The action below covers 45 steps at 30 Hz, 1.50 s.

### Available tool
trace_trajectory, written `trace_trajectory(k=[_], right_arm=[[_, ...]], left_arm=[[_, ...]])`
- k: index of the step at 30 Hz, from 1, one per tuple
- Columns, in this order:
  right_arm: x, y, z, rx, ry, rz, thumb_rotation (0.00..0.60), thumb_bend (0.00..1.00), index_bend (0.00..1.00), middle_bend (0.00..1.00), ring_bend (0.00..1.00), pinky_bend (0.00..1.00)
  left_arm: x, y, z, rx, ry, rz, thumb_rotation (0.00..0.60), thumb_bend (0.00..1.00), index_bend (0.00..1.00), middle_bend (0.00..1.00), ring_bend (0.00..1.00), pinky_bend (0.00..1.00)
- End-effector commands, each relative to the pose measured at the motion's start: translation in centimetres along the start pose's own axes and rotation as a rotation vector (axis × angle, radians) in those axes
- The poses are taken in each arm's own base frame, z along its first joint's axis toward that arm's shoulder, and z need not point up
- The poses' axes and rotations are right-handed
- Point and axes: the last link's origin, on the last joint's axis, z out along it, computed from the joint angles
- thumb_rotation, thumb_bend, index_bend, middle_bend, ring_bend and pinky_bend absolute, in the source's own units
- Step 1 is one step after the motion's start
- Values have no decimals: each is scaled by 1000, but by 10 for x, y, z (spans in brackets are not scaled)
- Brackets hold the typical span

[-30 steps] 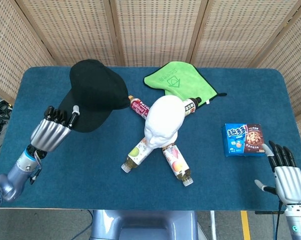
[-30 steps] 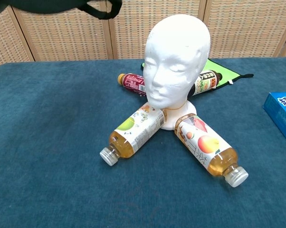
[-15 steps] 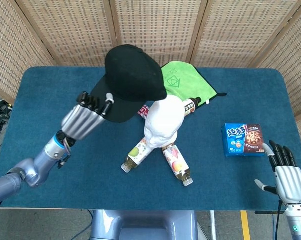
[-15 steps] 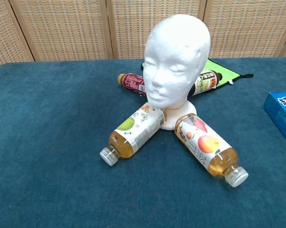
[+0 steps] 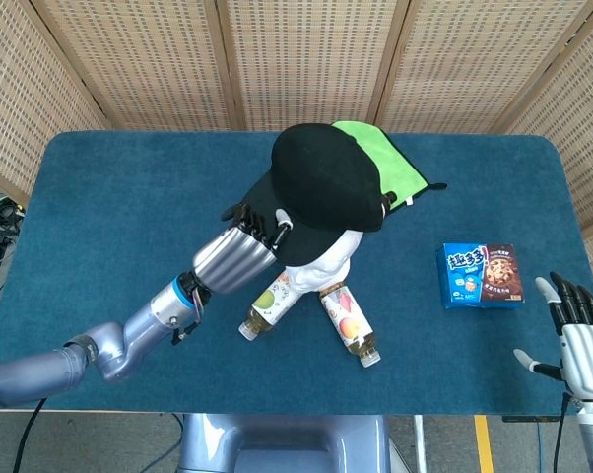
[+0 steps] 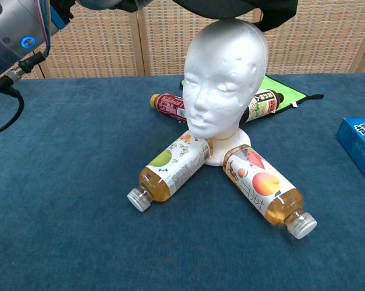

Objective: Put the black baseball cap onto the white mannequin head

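L hand gripped the cap by its brim, fingers closed on the edge, arm reaching in from lower left. Cap sat over the top of the mannequin head; chest view showed it just at the crown, face fully uncovered, can't tell if it was resting on it. Head stood on the table w/ bottles fanned around its base. Green cloth lay behind, partly hidden by the cap. Cookie box lay well to the right. R hand was at the table's near right corner, fingers spread, holding nothing.
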Motion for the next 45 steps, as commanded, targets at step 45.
trace_trajectory(k=[45], right_arm=[[4,2,0,-5,7,18,600,36,53,0,0,0]], left_arm=[[6,49,-2,-84,-77,39,600,682,872,882,858,718]])
